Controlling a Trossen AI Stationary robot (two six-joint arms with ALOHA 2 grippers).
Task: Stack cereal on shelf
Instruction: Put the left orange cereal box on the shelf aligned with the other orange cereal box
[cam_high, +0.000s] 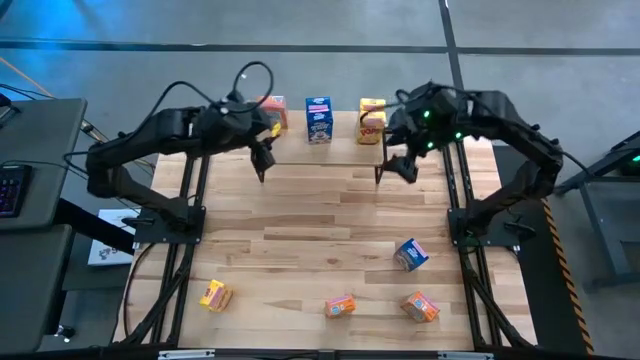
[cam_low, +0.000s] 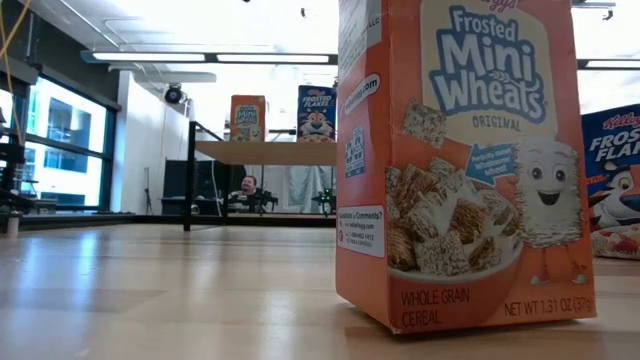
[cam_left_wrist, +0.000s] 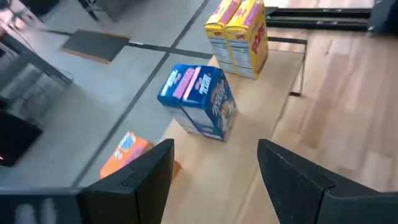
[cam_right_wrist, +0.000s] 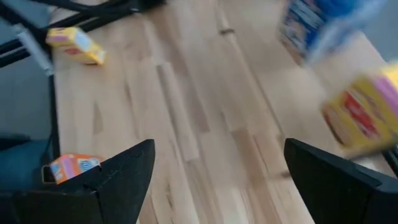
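The right gripper (cam_high: 392, 170) is wide open, holding nothing. Swinging back, it could knock the yellow boxes (cam_high: 372, 121) off the shelf (cam_high: 345, 128).

Person (cam_low: 247, 185) seated in bkgd past table (cam_low: 150, 290); keyboard (cam_high: 10, 188) at left.

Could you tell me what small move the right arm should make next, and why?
Probably swing the right gripper toward the blue box lying on the table. The gripper is open and empty beside the yellow boxes already on the shelf, and that blue box looks like the nearest one left.
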